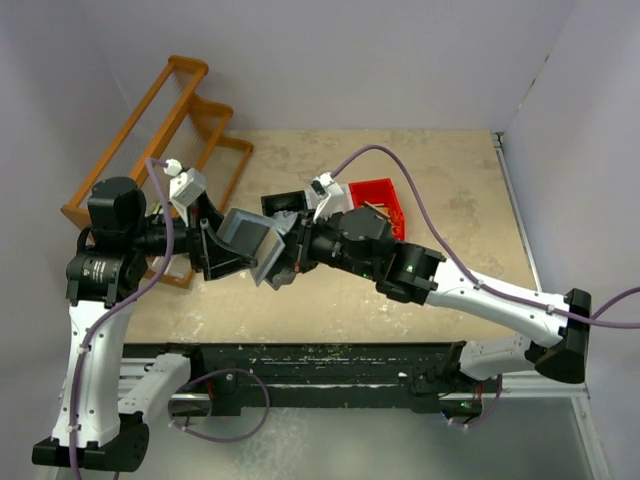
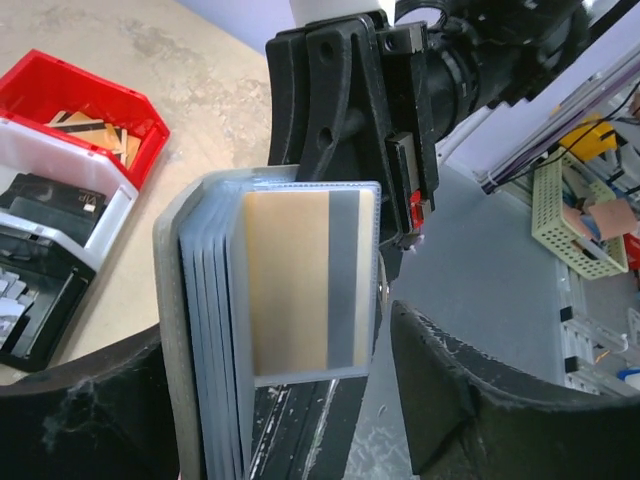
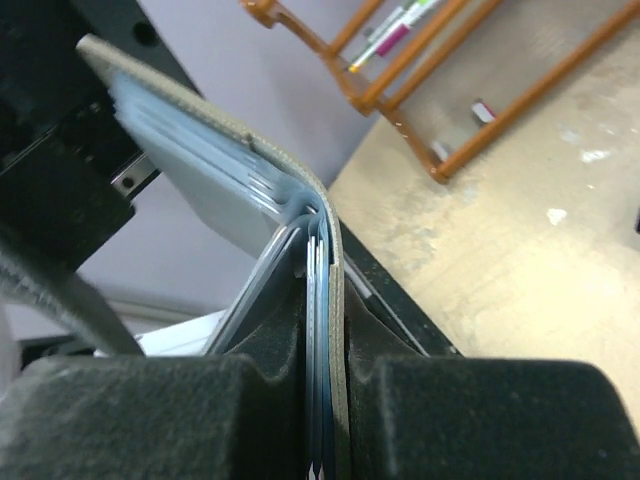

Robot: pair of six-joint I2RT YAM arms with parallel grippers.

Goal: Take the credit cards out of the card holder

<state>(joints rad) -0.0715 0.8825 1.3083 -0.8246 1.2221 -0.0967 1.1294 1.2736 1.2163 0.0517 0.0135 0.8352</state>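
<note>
At the near edge of the surface (image 1: 450, 170), the left arm rises steeply from its base. It bends at the elbow and points its wrist sideways to the right, level with the card holder (image 1: 245, 232). The right arm stretches long and low from its base, reaching leftward across the surface to meet the card holder from the other side.

The card holder hangs in the air between the two wrists, opened like a book. The left claw (image 2: 275, 340) stands wide open around it, with a clear gap between the holder and its right finger. The right claw (image 3: 325, 400) is closed tight on the holder's grey cover and a bunch of its clear sleeves, near the fold.

A credit card (image 2: 290, 280), tan with a grey stripe, sits inside the frontmost sleeve, with more sleeves stacked behind it.

Beyond the holder to the right, a red bin (image 1: 380, 195) lies on the surface. Beyond it to the left, a wooden rack (image 1: 170, 130) leans by the wall.
</note>
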